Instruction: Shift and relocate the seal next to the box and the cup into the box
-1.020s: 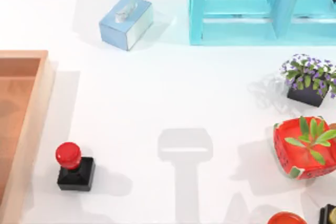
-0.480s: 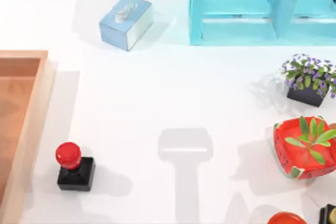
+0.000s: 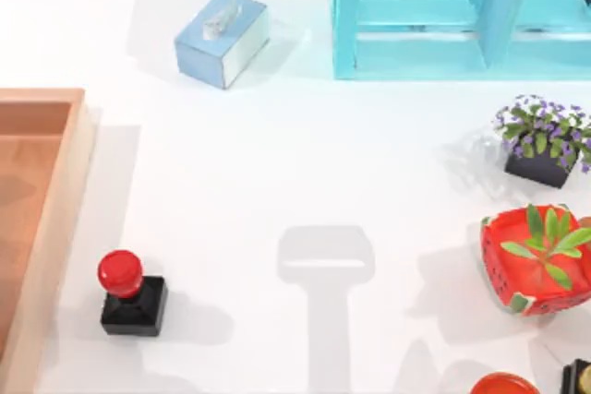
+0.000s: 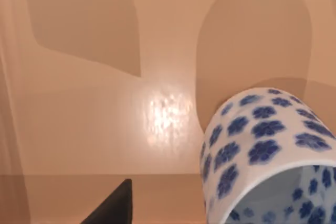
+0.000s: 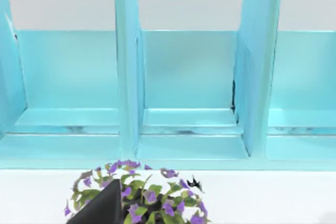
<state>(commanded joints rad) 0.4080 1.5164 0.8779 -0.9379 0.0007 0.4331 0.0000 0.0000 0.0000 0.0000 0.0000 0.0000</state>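
The seal [image 3: 129, 294], a red knob on a black block, stands upright on the table just right of the box [image 3: 65, 219], near its raised tan rim. In the left wrist view the white cup [image 4: 268, 156] with blue flowers sits close up over the box's reddish-brown inside [image 4: 105, 103]. My left gripper [image 4: 168, 219] is open beside it, and its one visible dark fingertip [image 4: 116, 207] stands apart from the cup. My right gripper is parked at the right. Its dark fingertip [image 5: 102, 208] shows in front of a purple flower pot [image 5: 152, 198].
A light blue tissue box [image 3: 222, 36] lies at the back. A turquoise cabinet [image 3: 462, 16] fills the back right. The purple flower pot [image 3: 543, 143] and a red planter [image 3: 536, 260] stand along the right edge. A red object [image 3: 503, 385] sits at the front right.
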